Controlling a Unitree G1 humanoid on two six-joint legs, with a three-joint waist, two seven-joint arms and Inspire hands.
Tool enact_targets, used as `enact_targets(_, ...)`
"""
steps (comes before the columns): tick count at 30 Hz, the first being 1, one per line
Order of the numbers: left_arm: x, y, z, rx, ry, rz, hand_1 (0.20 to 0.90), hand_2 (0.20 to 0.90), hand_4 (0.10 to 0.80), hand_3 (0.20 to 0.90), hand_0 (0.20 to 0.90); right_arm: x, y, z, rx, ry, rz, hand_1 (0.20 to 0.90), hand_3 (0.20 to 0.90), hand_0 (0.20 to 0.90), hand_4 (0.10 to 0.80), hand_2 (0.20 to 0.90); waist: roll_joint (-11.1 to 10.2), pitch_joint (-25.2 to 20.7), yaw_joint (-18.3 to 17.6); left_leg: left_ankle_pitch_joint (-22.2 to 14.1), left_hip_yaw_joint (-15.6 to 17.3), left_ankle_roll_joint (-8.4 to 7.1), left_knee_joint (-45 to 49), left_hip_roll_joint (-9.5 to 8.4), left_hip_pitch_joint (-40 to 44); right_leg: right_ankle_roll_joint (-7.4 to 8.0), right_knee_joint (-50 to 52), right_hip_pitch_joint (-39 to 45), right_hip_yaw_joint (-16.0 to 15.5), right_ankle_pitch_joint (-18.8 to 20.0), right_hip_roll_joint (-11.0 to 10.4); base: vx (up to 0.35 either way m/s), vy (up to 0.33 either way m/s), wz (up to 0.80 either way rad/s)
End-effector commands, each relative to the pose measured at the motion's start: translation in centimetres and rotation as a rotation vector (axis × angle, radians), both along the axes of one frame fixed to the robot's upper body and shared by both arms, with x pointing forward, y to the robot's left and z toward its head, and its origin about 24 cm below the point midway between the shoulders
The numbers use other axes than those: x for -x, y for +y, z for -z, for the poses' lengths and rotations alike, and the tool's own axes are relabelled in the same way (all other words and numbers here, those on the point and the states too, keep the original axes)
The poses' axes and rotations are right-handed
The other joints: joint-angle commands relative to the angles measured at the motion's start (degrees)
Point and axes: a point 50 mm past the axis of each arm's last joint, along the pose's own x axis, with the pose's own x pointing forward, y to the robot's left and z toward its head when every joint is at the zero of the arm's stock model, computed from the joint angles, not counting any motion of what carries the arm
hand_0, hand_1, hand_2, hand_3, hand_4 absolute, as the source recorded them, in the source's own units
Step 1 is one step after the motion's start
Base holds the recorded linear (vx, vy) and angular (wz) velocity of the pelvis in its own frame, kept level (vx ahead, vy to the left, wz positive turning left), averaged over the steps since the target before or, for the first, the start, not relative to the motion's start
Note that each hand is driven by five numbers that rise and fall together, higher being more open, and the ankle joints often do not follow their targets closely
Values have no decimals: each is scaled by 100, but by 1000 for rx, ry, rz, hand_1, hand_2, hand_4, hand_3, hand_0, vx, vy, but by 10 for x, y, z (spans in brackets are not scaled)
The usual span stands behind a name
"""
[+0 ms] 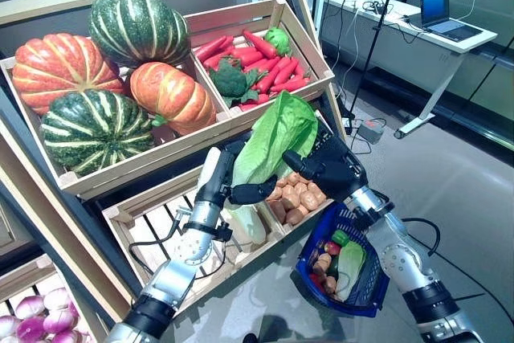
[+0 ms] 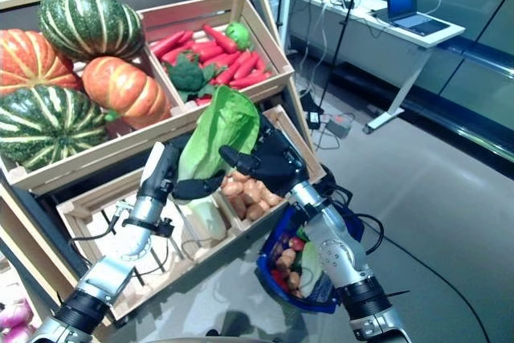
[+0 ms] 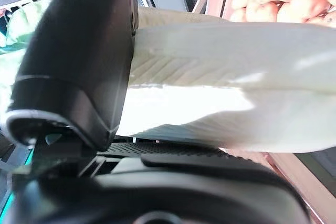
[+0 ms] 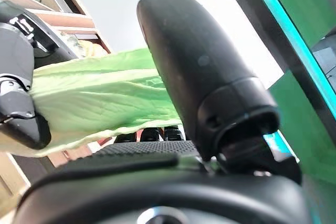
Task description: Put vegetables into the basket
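Note:
A long cabbage (image 1: 277,138) with green leaves and a white stalk stands upright in front of the lower crates. My left hand (image 1: 227,184) is shut on its white stalk (image 3: 220,103), thumb (image 3: 79,66) across the front. My right hand (image 1: 333,168) is open at the green leaf part (image 4: 100,98), thumb (image 4: 199,77) over it and fingers behind the leaf. A blue basket (image 1: 309,251) stands on the floor, below and to the right of the cabbage. It holds potatoes, a red and a green vegetable and another cabbage.
The wooden stand carries a crate of pumpkins (image 1: 96,78), a crate of red vegetables and broccoli (image 1: 257,58), potatoes (image 1: 295,197) and a slatted lower crate (image 1: 157,222). Onions (image 1: 32,315) lie at lower left. A desk with a laptop (image 1: 438,6) stands at the right.

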Motion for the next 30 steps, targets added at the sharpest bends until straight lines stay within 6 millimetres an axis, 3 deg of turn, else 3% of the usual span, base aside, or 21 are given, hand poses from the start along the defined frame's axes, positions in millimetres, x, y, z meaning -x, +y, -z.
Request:
enact_targets(1, -36, -33, -47, -35, -196, 151, 300, 300, 400, 300, 300, 21, 57, -77, -230, -371, -367, 900, 900, 900, 800, 900, -99, -361, -29, -774, 103, 110, 11, -47, 252, -247, 10, -18, 27, -92, 59, 0, 0, 0)
enact_targets(11, -20, -59, -77, 40, -268, 380, 300, 300, 400, 300, 300, 22, 53, -73, -216, -374, -333, 900, 900, 900, 800, 900, -94, -291, -22, -775, 59, 114, 11, -47, 227, -240, 10, -28, 9, -81, 65, 0, 0, 0)
enact_targets(22, -10, -74, -84, 62, -209, 540, 300, 300, 400, 300, 300, 14, 41, -70, -4, -422, -204, 900, 900, 900, 800, 900, -83, -274, -46, -792, 73, 126, 11, -47, 229, -218, 10, -31, -3, -83, 58, 0, 0, 0)
enact_targets(30, -2, -78, -77, 64, -166, 606, 300, 300, 400, 300, 300, 10, 33, -71, 55, -430, -132, 900, 900, 900, 800, 900, -59, -261, -48, -802, 81, 135, 11, -46, 238, -207, 10, -31, -21, -81, 48, 0, 0, 0)
